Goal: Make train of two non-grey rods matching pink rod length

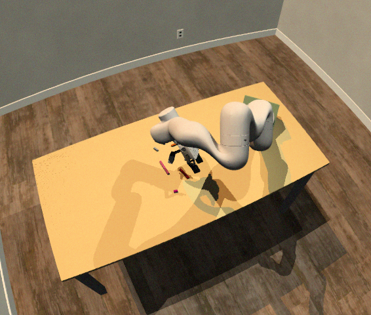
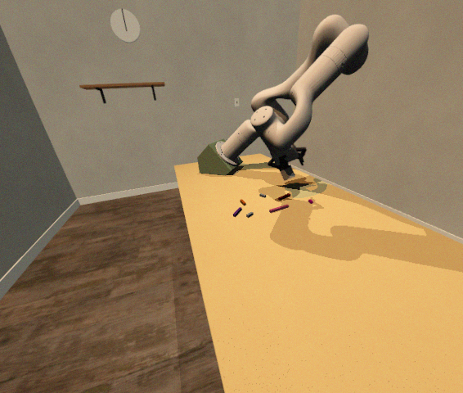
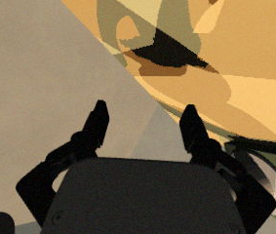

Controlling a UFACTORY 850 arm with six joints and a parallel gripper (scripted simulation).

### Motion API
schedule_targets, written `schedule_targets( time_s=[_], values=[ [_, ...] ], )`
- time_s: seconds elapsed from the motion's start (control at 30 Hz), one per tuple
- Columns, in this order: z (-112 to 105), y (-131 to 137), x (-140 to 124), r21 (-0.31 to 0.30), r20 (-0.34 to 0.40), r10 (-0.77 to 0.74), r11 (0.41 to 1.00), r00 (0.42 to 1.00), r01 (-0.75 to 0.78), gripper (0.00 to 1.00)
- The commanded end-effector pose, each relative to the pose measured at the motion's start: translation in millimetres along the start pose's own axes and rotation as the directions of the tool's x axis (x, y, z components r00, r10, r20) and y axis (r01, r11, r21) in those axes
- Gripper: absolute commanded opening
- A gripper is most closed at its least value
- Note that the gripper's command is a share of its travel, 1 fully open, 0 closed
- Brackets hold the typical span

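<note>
The pink rod [image 1: 164,167] lies flat near the table's middle and also shows in the exterior view [image 2: 278,208]. The red rod [image 1: 183,172] [image 2: 283,196] lies just right of it, in the arm's shadow. The short magenta rod [image 1: 175,191] [image 2: 310,201] lies apart, towards the front edge. An orange rod [image 2: 242,201] and a purple rod [image 2: 237,211] lie on the far side. My gripper [image 1: 183,161] hangs tilted above the table near the red rod, open and empty. In the wrist view its fingers stand wide with nothing between them and no rod in sight.
Two small grey-blue rods [image 2: 249,214] [image 2: 262,195] lie among the others; one shows in the top view [image 1: 155,148]. The green arm base [image 2: 213,160] stands at the table's end. The arm's elbow [image 1: 236,135] overhangs part of the rods.
</note>
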State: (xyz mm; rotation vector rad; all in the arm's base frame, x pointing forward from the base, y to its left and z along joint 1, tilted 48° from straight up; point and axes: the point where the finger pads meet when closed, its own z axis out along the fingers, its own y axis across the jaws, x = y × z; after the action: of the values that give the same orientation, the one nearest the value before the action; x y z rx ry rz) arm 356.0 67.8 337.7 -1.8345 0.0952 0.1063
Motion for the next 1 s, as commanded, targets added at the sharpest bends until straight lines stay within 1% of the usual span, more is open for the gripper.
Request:
schedule_targets(
  time_s=[0.0, 0.03, 0.27, 0.5, 0.57, 0.6, 0.73, 0.97],
  values=[
    [-4.3, 9.5, 12.5, -0.024, -0.045, 0.101, 0.994, 0.994, -0.102, 1.0],
    [-7.9, 16.4, 20.3, -0.03, -0.078, 0.17, 0.985, 0.982, -0.173, 1.0],
    [-17.1, 32.0, 37.3, -0.027, -0.155, 0.32, 0.944, 0.935, -0.327, 1.0],
    [-28.1, 49.1, 54.1, -0.001, -0.233, 0.468, 0.877, 0.853, -0.481, 1.0],
    [-28.1, 49.1, 54.1, -0.001, -0.233, 0.468, 0.877, 0.853, -0.481, 1.0],
    [-33.1, 56.4, 60.8, 0.016, -0.264, 0.525, 0.841, 0.809, -0.541, 1.0],
    [-39.5, 65.4, 68.7, 0.043, -0.298, 0.591, 0.793, 0.749, -0.608, 1.0],
    [-52.8, 83.4, 83.0, 0.11, -0.355, 0.706, 0.682, 0.613, -0.723, 1.0]
  ],
)
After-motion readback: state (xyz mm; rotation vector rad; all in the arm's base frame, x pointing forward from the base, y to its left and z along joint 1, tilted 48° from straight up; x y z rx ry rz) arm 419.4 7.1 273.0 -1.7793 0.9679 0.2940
